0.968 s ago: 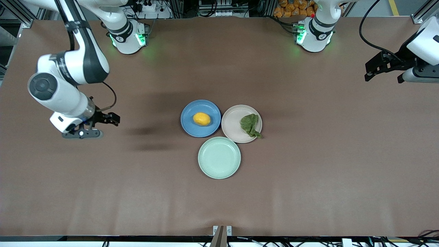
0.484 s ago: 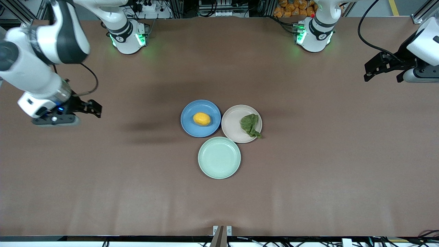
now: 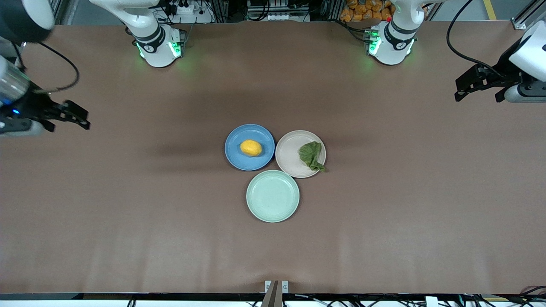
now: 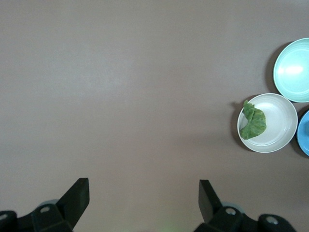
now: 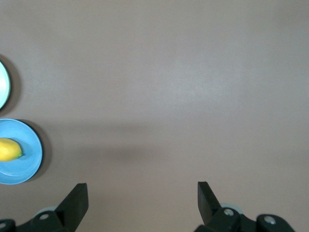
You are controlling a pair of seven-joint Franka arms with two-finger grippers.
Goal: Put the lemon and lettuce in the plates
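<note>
right gripper [image 3: 72,117] up over the bare table at the right arm's end, fingers spread wide, nothing between them; its arm is mostly cut off at the frame edge. left gripper [image 3: 477,83] over the left arm's end, also spread wide and empty, wrist partly out of frame. lemon [image 3: 251,148] lies in the blue plate [image 3: 234,160]. lettuce [image 3: 311,155] lies in the beige-pink plate [image 3: 290,157], tapering end hanging over the rim. mint-green plate [image 3: 273,196] sits nearer the front camera, touching both. right wrist view clips the lemon [image 5: 9,149] at its edge.
</note>
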